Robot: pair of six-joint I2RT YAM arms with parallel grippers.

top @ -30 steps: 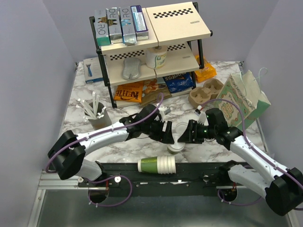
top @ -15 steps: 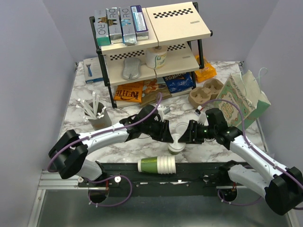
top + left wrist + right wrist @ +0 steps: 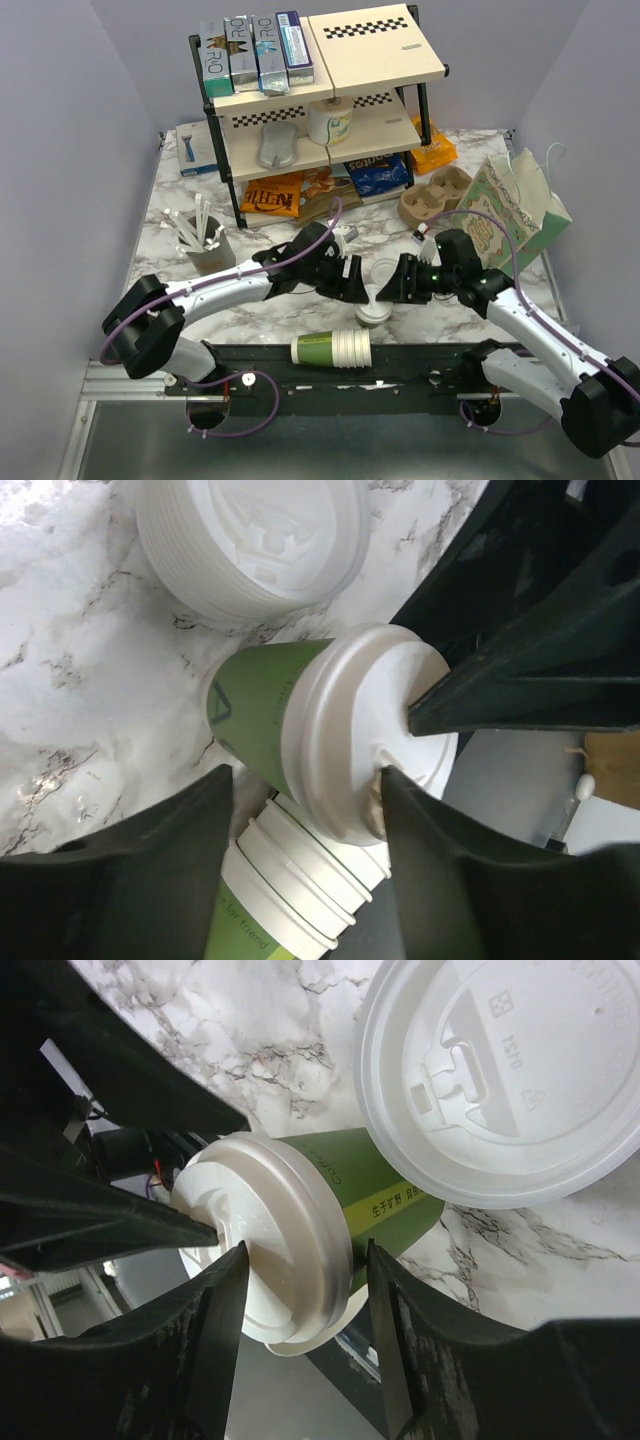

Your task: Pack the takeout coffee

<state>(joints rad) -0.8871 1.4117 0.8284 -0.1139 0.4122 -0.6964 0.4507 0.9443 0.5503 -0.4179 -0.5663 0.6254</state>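
Observation:
The takeout coffee, a small cup with green sides and a white lid, stands at the table's near edge between both grippers. In the left wrist view the coffee sits between my left gripper's open jaws. One finger touches the lid rim and the other is apart from the cup. In the right wrist view my right gripper straddles the coffee's lid. One fingertip rests on the lid's top and a small gap shows at the other. In the top view the left gripper and right gripper meet over the cup.
A stack of white lids lies just behind the cup. A stack of nested lidless cups lies on its side at the front rail. The brown cup carrier, a paper bag and the shelf rack stand behind.
The left gripper has shifted slightly beside the cup and back. The coffee and the right gripper stay where they were.

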